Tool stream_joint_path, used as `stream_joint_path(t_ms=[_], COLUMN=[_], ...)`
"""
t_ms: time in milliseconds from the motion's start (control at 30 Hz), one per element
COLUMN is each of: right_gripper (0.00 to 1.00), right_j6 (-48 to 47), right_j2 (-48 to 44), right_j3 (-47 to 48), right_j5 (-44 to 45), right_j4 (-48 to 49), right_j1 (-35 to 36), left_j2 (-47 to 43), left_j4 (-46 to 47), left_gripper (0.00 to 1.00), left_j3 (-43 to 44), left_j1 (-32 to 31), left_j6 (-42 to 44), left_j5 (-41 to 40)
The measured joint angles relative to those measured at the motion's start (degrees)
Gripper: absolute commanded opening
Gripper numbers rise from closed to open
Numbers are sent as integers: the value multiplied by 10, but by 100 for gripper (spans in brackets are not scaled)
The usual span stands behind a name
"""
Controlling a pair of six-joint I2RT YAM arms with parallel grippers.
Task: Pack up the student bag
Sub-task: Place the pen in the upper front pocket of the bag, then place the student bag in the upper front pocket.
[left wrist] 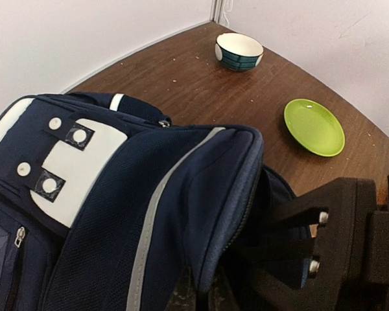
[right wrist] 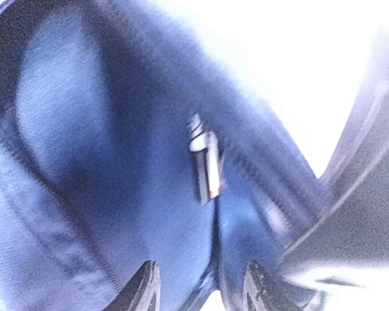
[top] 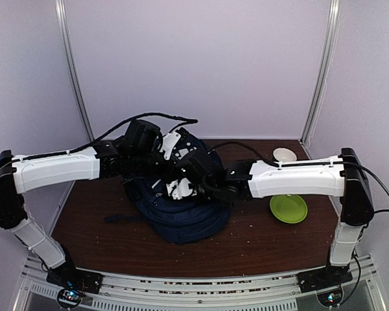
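Brown table (top: 259,240), speckled with crumbs, with pale walls behind; both arms reach in from its near edge and meet over the bag (top: 188,220), which lies slumped at the table's middle. The left gripper (top: 152,159) is closed at the edge of the bag's mouth, near the bag's middle. Its wrist view shows a raised navy flap with a grey stripe, and the fingers, with fabric pinched between them. The right gripper (right wrist: 201,288) is down inside the bag's mouth, its fingers (right wrist: 146,285) parted with nothing between them. Blurred blue lining is all around them, and a silver zipper pull (right wrist: 204,165) hangs just beyond. A green plate (top: 288,208) lies to the right of the bag, apart from it. A small bowl (top: 284,154), white inside and teal outside, sits farther back near the right rear corner.
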Motion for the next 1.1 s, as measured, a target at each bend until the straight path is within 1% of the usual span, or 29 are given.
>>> stream_joint_path(t_ms=[100,167,200,233,300,400,500,600,733,767,833,867,1100], right_gripper=[45,45,45,45,45,45,45,44,43,42,41,41,39], right_j6=[21,35,41,51,70,103,130,156,195,205,221,228,276], right_j2=[-28,-55,-65,-74,-85,-109,-138,-170,-202,-209,-219,-221,-219], right_j3=[-47,-82,-92,-96,-96,-98,-111,-136,-172,-183,-202,-209,-234], right_j5=[-5,-17,-22,-30,-43,-71,-100,-130,-177,-190,-214,-223,-294], right_j4=[1,-3,-9,-19,-30,-53,-72,-89,-107,-112,-121,-125,-135], right_j1=[-1,2,3,3,3,5,5,4,0,-1,-5,-8,-47], left_j2=[15,17,16,14,2,-40,-101,-154,-203,-210,-218,-219,-229], left_j4=[0,0,1,3,7,3,-3,-12,-31,-38,-54,-62,-110], left_gripper=[23,35,43,48,55,63,68,69,64,61,47,45,44], left_j3=[7,7,7,5,-7,-35,-57,-71,-101,-112,-138,-148,-215], left_j1=[-3,-2,-2,-2,-1,-1,-1,-1,-1,-1,3,6,25], left_j6=[-1,2,5,6,9,10,10,10,2,-3,-15,-22,-68], left_j5=[15,21,25,29,31,21,-4,-32,-79,-90,-106,-110,-124])
